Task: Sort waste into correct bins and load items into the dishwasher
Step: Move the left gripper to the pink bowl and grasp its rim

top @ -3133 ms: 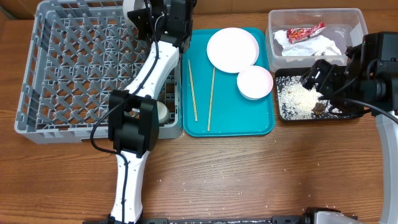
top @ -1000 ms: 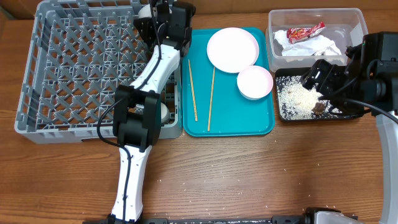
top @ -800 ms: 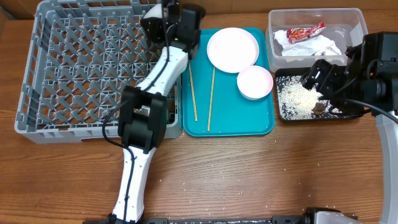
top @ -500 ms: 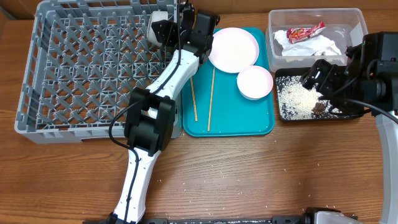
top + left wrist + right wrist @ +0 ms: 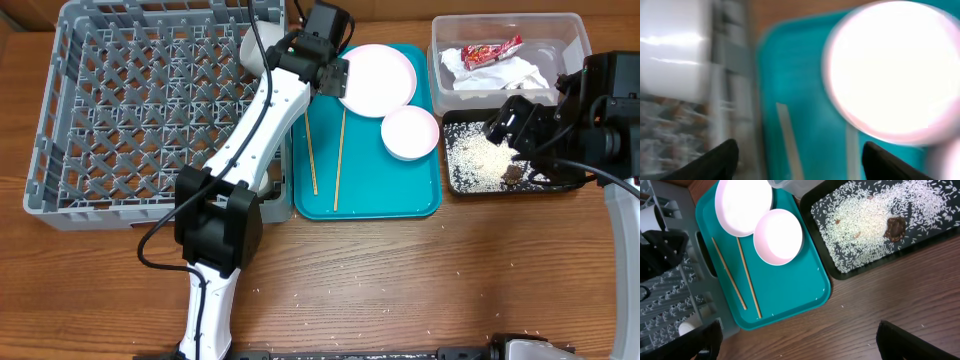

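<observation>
Found left hand [image 5: 332,78] spread wide and empty, hovering over the rack-side edge of the teal tray [image 5: 420,200]. Logged plate [image 5: 375,78] just ahead of the fingertips and off to one side, lying flat on that tray; close, with no contact shown. Noted two chopsticks [image 5: 310,145] flat on the tray beneath and just ahead of the hand, side by side but apart. Withheld finer detail, wrist view being blurred. Noted cup [image 5: 675,50] on the hand's other side, sitting in the rack [image 5: 120,110]. Recorded bowl [image 5: 410,132] beyond the plate, farther from the hand; cannot say whether rims touch.

Judged plate rigid, smooth, probably slippery, and liable to chip if dropped; cannot tell ceramic from plastic. Lying flat, offers only its rim: recommend pinching the nearest lip, one finger above and one below, then lifting on edge for the rack pegs. Judged chopsticks light, stiff, thin and prone to rolling; best gripped crosswise at mid-length.

Found right hand [image 5: 810,342] likewise wide and empty, held above the black tray [image 5: 455,180] of rice [image 5: 485,155].
</observation>
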Controlling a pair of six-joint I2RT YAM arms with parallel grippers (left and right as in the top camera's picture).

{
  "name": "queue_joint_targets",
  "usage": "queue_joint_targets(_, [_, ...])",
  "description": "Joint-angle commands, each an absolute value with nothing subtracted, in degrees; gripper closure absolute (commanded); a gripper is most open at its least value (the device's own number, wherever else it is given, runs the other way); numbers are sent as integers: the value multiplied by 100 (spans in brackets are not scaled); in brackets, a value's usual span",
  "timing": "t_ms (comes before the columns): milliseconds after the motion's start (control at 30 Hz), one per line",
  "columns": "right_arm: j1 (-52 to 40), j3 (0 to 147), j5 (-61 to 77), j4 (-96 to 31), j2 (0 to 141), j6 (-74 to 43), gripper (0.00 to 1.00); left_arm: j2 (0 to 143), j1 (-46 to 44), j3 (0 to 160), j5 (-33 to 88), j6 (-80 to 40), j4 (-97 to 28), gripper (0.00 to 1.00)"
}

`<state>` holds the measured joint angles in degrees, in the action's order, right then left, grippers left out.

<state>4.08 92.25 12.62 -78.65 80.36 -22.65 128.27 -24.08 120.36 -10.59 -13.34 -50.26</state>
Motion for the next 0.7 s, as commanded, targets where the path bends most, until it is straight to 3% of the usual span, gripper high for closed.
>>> queue_joint_targets(0, [416, 9290, 1203, -7837, 8023, -2246, 0, 12825, -2571, 12016, 648, -2018, -5190, 23])
queue_joint_targets(200, [416, 9290, 1203, -7837, 8023, -2246, 0, 13183, -3048, 12016, 674, -2950, -5063, 23])
queue_joint_targets(333, [416, 9290, 1203, -7837, 8023, -2246, 0, 13334, -3387, 12016, 561, -3192, -5030, 35])
queue_joint_targets(667, [416, 9290, 1203, -7837, 8023, -2246, 0, 13808, -3496, 12016, 259, -3935, -5028, 45])
